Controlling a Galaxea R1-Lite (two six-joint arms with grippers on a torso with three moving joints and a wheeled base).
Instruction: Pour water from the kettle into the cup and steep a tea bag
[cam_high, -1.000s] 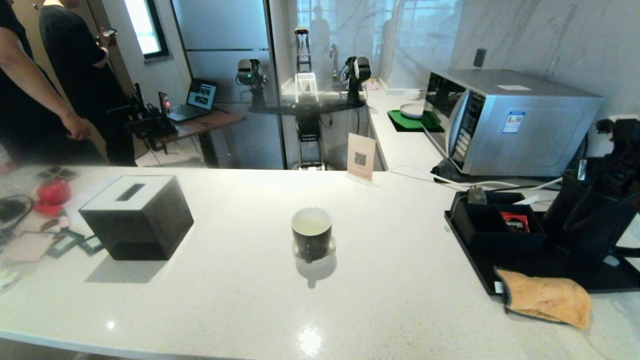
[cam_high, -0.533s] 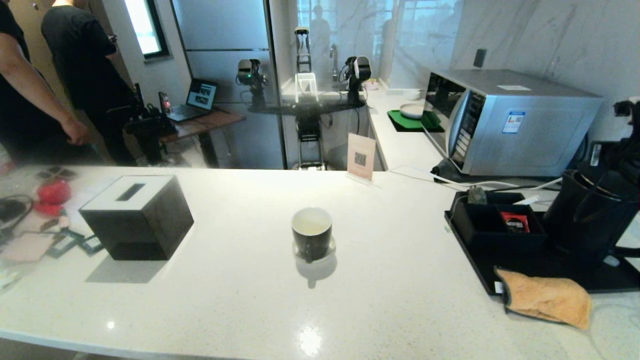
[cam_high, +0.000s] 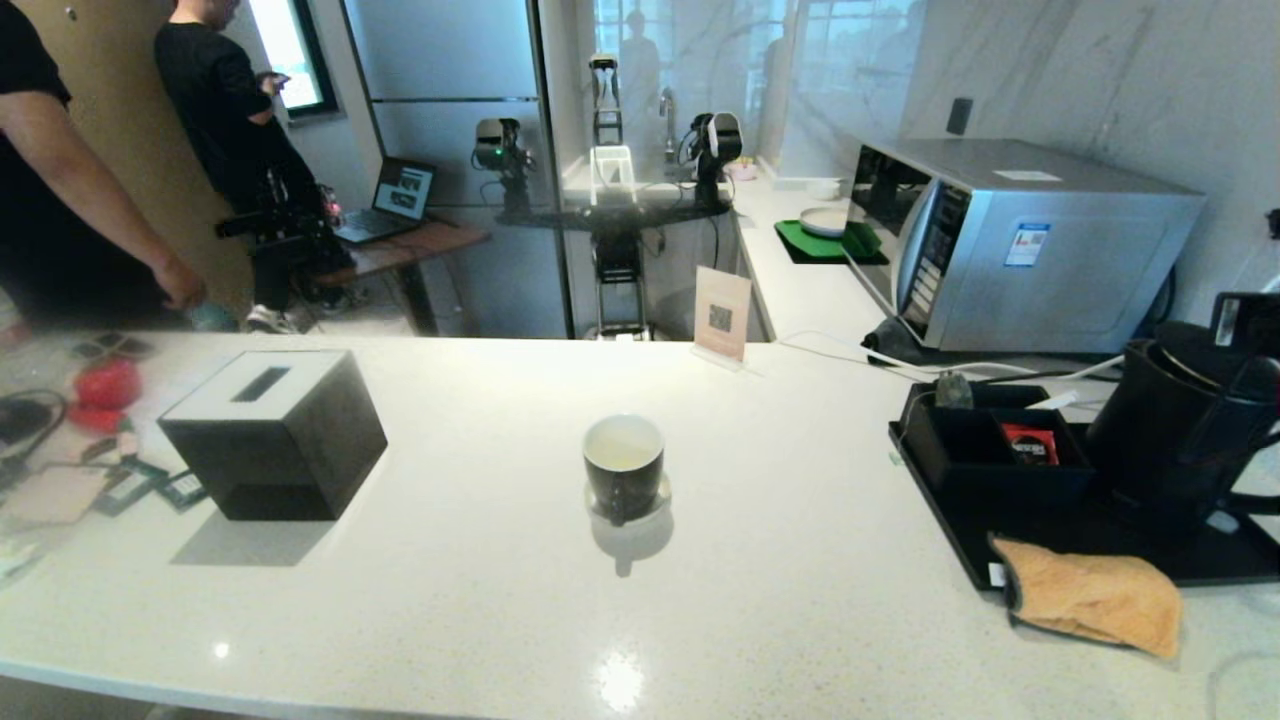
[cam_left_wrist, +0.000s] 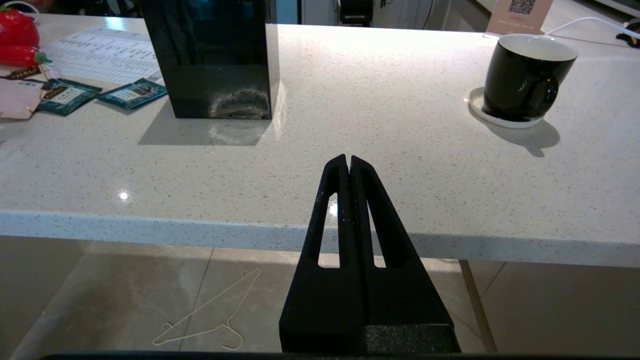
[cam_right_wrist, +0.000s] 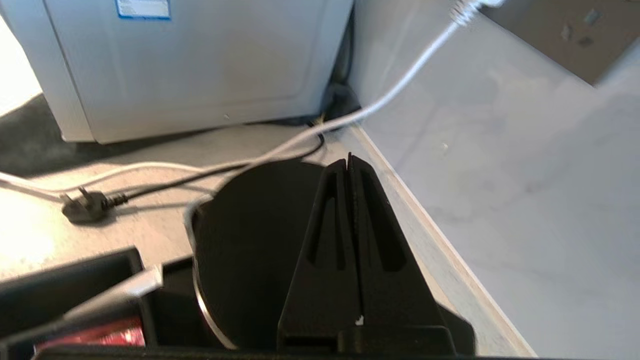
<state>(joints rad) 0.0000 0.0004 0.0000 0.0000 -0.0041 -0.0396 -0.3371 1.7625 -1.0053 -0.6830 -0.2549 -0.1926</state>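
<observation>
Matte black kettle (cam_high: 1170, 440) upright on black tray at counter's right, small black white-lined cup (cam_high: 623, 465) upright on coaster, mid-counter

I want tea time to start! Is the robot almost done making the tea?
Not yet. The cup sits on its coaster with no tea bag in it; whether it holds water I cannot tell. The kettle stands on the black tray. The right gripper, shut and holding nothing, hovers above the kettle. The left gripper waits shut at the counter's edge. The tea bag step is left.

left hand (cam_left_wrist: 349, 162) closed, empty, low and level; right hand (cam_right_wrist: 349, 162) closed, empty, nearly level.
</observation>
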